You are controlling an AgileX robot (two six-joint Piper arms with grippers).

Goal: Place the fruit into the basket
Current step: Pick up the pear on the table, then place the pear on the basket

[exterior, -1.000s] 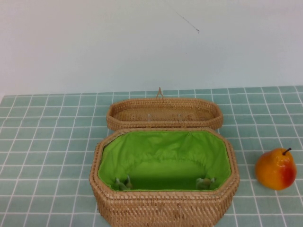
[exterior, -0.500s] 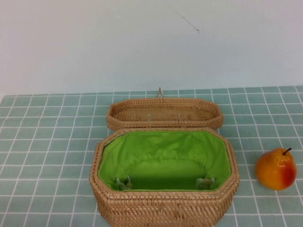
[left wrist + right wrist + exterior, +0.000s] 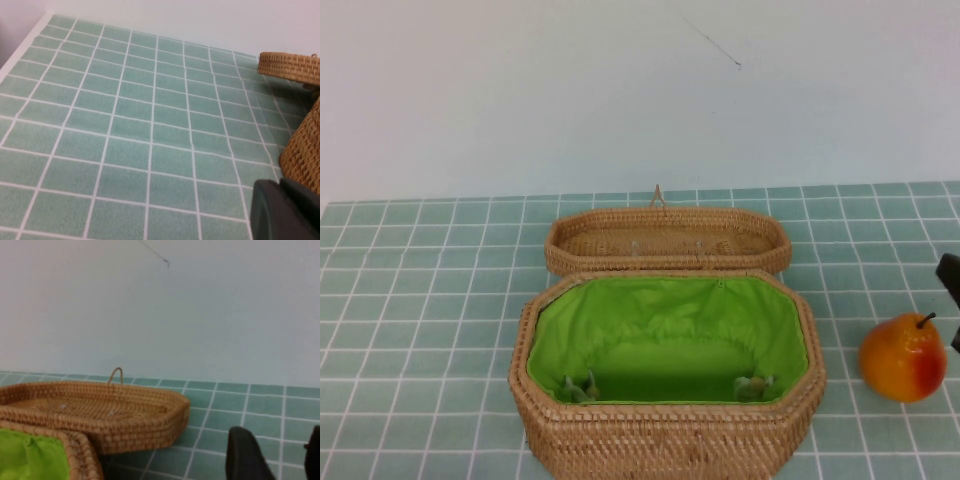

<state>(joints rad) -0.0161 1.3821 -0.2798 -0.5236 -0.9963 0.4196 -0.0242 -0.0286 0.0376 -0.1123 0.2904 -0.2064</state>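
While the basket fills the lower centre of the high view, its lid lies open behind it. At lower right the fruit rests on the tiled table, apart from the basket. Just above it, at the right edge, the right gripper shows its jaws spread. The left gripper shows one dark corner; jaws cannot be told.

Fruit: glossy pear shape, orange-yellow w/ red blush, short dark stem up; sits upright on tiled surface at 3 o'clock of basket, near but not touching. Basket: tan wicker, elongated octagon, green lining, open and empty; attached lid lies flat, inside up, at 12 o'clock.

Right tool at the right edge, just past the fruit toward 1 o'clock, fingers apart. Left tool out of the high view.
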